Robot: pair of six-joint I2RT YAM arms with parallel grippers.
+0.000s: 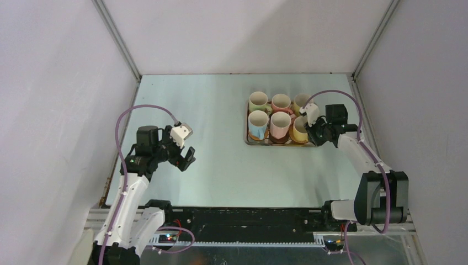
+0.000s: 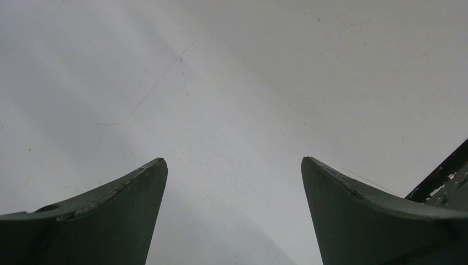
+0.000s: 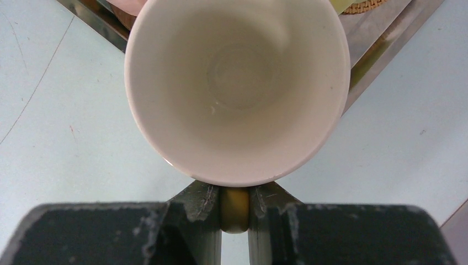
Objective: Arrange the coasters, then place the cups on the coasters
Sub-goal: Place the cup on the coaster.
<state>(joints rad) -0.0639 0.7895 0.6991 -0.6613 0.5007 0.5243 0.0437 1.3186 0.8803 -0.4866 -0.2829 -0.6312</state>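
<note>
Six cups stand in two rows on a steel tray (image 1: 247, 124) at the back right: green (image 1: 258, 101), pink (image 1: 281, 102) and yellow (image 1: 301, 101) behind, blue (image 1: 258, 124), pink (image 1: 280, 125) and yellow (image 1: 299, 130) in front. Coasters (image 1: 280, 139) peek out under them; a tan woven one (image 3: 365, 5) shows at the top of the right wrist view. My right gripper (image 1: 309, 128) (image 3: 234, 194) is shut on the handle (image 3: 234, 212) of the front yellow cup (image 3: 237, 83), whose cream inside faces the camera. My left gripper (image 1: 186, 158) (image 2: 234, 163) hangs open over bare table, holding nothing.
The tray's rim (image 3: 381, 47) runs diagonally behind the held cup. White enclosure walls close in the pale table (image 1: 209, 165) on three sides. The right wall is close behind the right arm.
</note>
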